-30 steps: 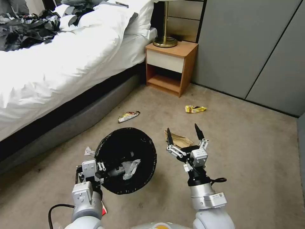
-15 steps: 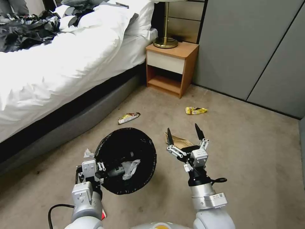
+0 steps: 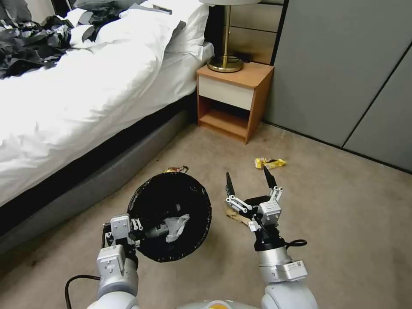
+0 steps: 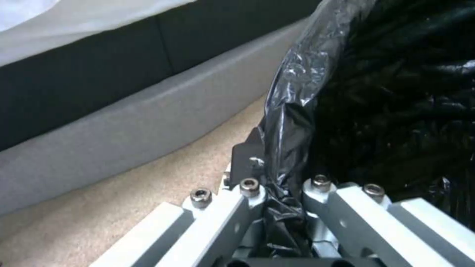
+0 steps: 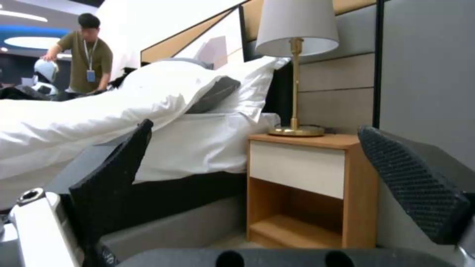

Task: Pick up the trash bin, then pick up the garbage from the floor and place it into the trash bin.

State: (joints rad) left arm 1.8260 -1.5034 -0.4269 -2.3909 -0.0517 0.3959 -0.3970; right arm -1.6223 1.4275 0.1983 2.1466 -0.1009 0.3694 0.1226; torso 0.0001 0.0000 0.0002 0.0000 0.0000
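1. Since a second ago the whole head view has slid: the nightstand (image 3: pixel 234 101) and the floor (image 3: pixel 334 223) litter sit lower in the picture, which points to the camera moving, not the things.
2. Both arms keep the same places in the picture.
3. The left gripper (image 3: pixel 128 227) is clamped on the bag-lined rim of the trash bin (image 3: pixel 169 216), held tilted off the floor with its mouth facing up; crumpled paper lies inside.
4. The right gripper (image 3: pixel 249 182) hovers with its fingers spread wide and nothing between them.
5. A brown paper bag (image 3: pixel 236 214) now lies on the floor just under and behind that gripper.
6. A yellow wrapper (image 3: pixel 269 163) lies farther ahead, its long axis running left to right; the right arm is the nearer one.
7. Another wrapper (image 3: pixel 177 169) peeks from behind the bin's far rim.
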